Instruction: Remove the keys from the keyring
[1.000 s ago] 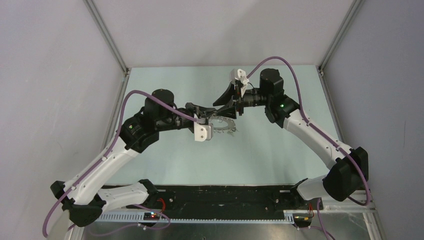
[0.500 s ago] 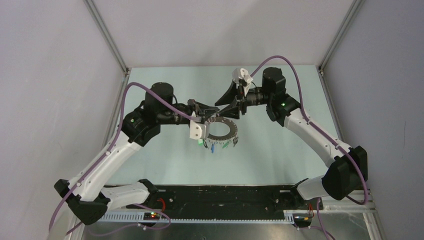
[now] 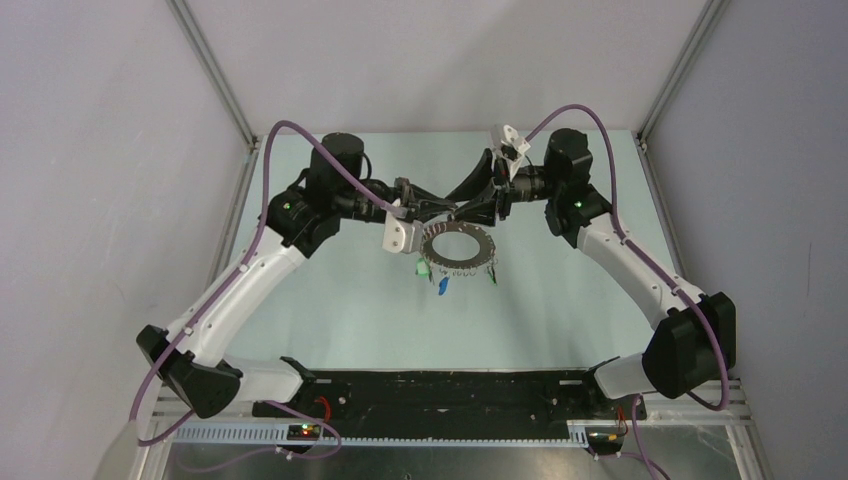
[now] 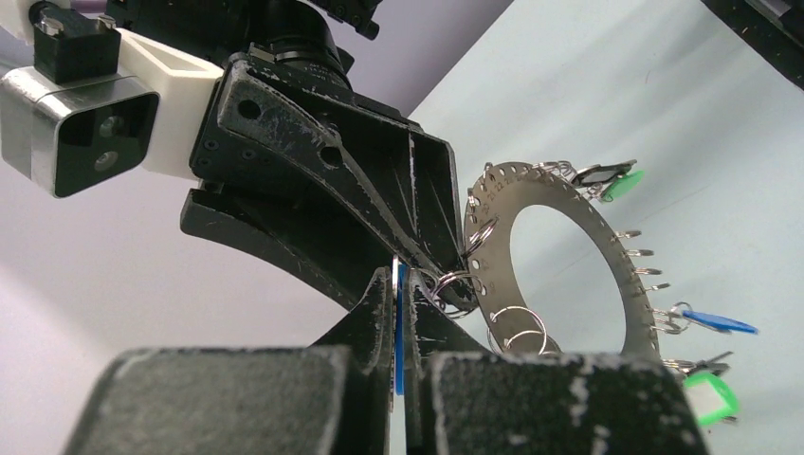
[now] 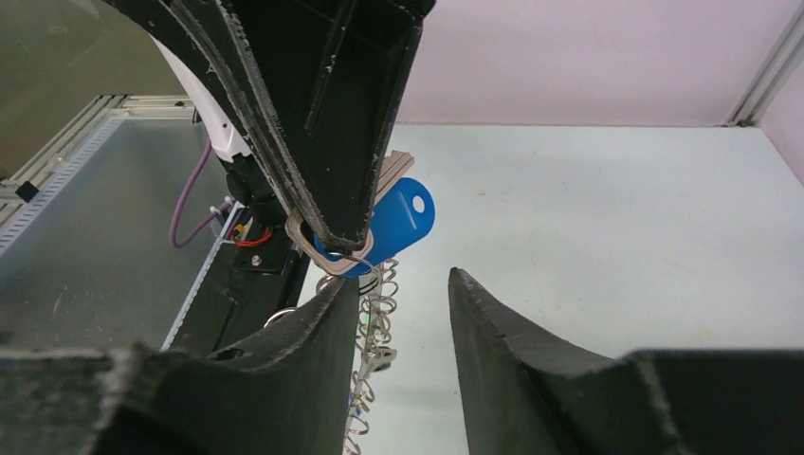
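The keyring (image 4: 498, 199), a flat silvery band pierced with holes and fringed with small wire rings, is hanging over the pale green worktop (image 3: 560, 300), its open face tilting up toward the top camera. Plastic-headed keys (image 4: 709, 396) are dangling off its near rim. The left claw (image 4: 399, 313) is pinching a blue key (image 5: 403, 220) at the far rim. The right claw (image 5: 403, 284) is gaping apart just beside it.

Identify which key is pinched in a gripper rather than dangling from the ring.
The blue-headed key clamped in the left gripper at the keyring's far rim. The green-headed keys and the other blue key hang free from its near rim.
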`<state>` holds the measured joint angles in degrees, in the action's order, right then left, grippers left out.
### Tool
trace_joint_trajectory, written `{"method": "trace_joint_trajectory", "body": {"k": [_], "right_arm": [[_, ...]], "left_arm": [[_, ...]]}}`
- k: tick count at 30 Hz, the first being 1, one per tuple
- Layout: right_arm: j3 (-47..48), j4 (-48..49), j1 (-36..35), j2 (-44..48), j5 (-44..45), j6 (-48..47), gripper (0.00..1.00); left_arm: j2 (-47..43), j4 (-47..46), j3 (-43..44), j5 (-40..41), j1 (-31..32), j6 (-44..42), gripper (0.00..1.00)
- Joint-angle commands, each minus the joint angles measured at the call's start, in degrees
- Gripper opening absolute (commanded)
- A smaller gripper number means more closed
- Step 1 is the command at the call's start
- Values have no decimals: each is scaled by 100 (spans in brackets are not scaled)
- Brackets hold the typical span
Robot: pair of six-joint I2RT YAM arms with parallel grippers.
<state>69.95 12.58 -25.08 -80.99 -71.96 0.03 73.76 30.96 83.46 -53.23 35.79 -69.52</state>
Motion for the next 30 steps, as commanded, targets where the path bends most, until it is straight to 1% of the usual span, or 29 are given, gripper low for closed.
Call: {"method": "trace_joint_trajectory", "body": {"k": [1, 2, 3, 5, 8, 10, 11, 14, 20, 26, 30], "right_arm": [[-70, 452, -21, -56, -387, 421, 40], [-87, 635, -5, -57, -410, 595, 37], [-144, 752, 8, -46, -455, 696, 30], [-240, 1106, 19, -25, -486, 1001, 22], [-360, 1626, 21, 20, -433, 1505, 16], [-439, 1759, 33, 68, -300, 1716, 9], [-489, 1777, 41, 113, -234, 1850, 1], [-609, 1790, 51, 242, 113, 2114, 0], [-733, 1134, 28, 583, 910, 2479, 0], [-1205, 1067, -49, 934, 1691, 3418, 0], [-1539, 874, 4, 1065, 2311, 4349, 0]], "left_arm": [[100, -675, 482, -440, -42, -289, 0], [107, -678, 494, -437, -38, -314, 0], [111, -683, 499, -419, -38, -324, 0], [110, -680, 497, -386, -44, -355, 0], [70, -688, 469, -326, -51, -405, 0], [25, -689, 435, -273, -46, -425, 0], [16, -699, 417, -257, -46, -436, 0], [-35, -704, 374, -188, -46, -451, 0], [-89, -710, 328, -196, -44, -492, 0], [-213, -719, 207, -115, -29, -551, 0], [-332, -717, 66, -5, -20, -608, 0]]}}
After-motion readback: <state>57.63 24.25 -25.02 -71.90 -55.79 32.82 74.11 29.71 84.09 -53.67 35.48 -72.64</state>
